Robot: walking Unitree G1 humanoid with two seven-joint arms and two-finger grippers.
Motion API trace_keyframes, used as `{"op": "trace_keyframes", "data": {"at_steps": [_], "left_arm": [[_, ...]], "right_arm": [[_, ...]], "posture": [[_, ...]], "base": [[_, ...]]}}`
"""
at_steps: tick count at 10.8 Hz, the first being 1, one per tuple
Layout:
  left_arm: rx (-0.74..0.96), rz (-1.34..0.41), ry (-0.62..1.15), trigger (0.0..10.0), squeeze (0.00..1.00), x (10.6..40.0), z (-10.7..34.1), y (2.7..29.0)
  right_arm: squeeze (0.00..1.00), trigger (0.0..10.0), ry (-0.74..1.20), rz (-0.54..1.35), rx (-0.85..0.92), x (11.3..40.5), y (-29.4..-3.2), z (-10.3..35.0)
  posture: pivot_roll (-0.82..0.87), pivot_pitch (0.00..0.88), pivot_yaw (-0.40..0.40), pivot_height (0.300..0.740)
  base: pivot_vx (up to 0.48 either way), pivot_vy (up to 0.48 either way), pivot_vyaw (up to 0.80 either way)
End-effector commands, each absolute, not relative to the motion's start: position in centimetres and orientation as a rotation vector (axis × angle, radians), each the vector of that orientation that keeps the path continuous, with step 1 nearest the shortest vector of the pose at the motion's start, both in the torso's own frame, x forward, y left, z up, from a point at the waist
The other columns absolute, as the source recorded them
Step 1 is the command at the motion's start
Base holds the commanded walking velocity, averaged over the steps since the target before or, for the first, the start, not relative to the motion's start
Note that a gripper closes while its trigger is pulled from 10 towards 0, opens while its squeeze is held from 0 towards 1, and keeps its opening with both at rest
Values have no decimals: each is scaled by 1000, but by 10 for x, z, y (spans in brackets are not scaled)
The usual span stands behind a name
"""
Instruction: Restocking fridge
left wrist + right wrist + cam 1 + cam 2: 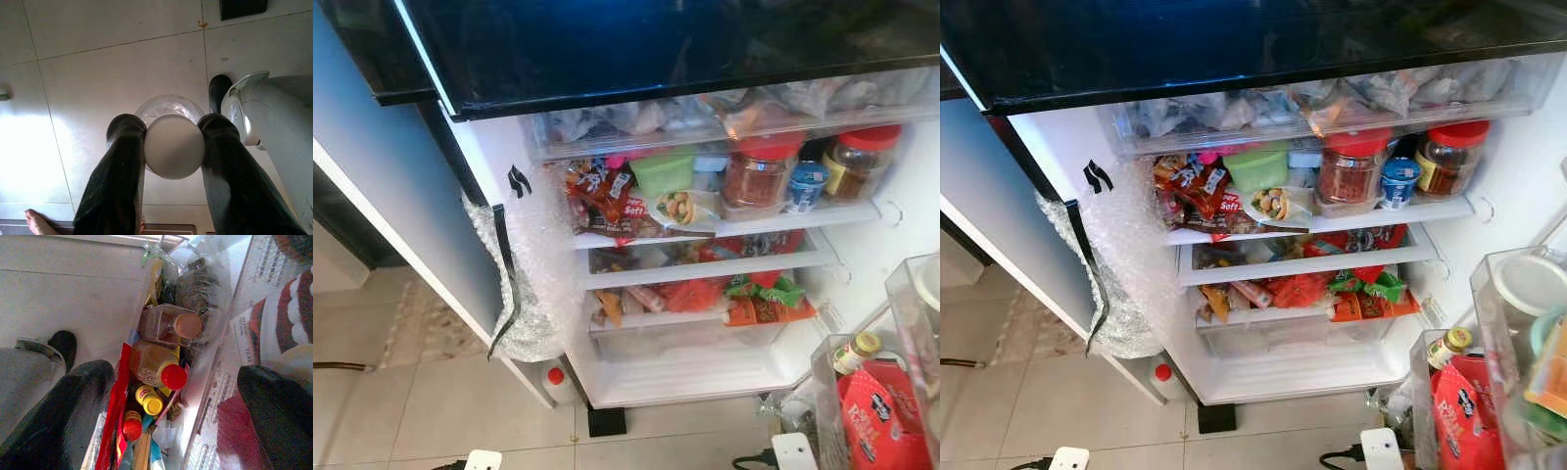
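Left pincer (173, 147): pinching a white-capped clear jar (174, 146) above the floor.
Right pincer (181, 401): spreading beside the door bin (215, 382).
Risk: the smooth cap slipping; crowded fridge shelves (724, 227) toppling jars.

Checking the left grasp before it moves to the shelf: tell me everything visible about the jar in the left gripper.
The jar has a clear, glassy-looking body and a white lid with a ribbed edge, which faces the wrist camera. The left gripper is shut on it, one black finger pressed against each side of the lid. It hangs over the pale tiled floor, touching nothing else. Its contents cannot be made out.
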State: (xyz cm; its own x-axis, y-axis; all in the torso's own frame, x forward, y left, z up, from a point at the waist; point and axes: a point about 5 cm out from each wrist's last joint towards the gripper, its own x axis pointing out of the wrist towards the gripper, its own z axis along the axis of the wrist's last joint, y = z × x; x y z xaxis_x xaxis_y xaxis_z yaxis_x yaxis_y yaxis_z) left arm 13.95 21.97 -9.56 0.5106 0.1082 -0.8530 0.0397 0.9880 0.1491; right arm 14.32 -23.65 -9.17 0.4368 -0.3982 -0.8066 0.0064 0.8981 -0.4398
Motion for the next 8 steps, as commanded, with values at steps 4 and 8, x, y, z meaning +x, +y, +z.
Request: {"op": "trace_keyframes", "data": {"at_steps": [4, 8], "left_arm": [[144, 54, 1050, 10000, 0, 135, -97, 222], [145, 53, 1047, 10000, 0, 136, -97, 222]], "right_arm": [[0, 10000, 1094, -317, -489, 143, -256, -86], [0, 10000, 1096, -338, -492, 141, -264, -84]], "posture": [[64, 79, 60, 740], [64, 75, 62, 740]], "base": [[0, 0, 0], [0, 0, 0]]}}
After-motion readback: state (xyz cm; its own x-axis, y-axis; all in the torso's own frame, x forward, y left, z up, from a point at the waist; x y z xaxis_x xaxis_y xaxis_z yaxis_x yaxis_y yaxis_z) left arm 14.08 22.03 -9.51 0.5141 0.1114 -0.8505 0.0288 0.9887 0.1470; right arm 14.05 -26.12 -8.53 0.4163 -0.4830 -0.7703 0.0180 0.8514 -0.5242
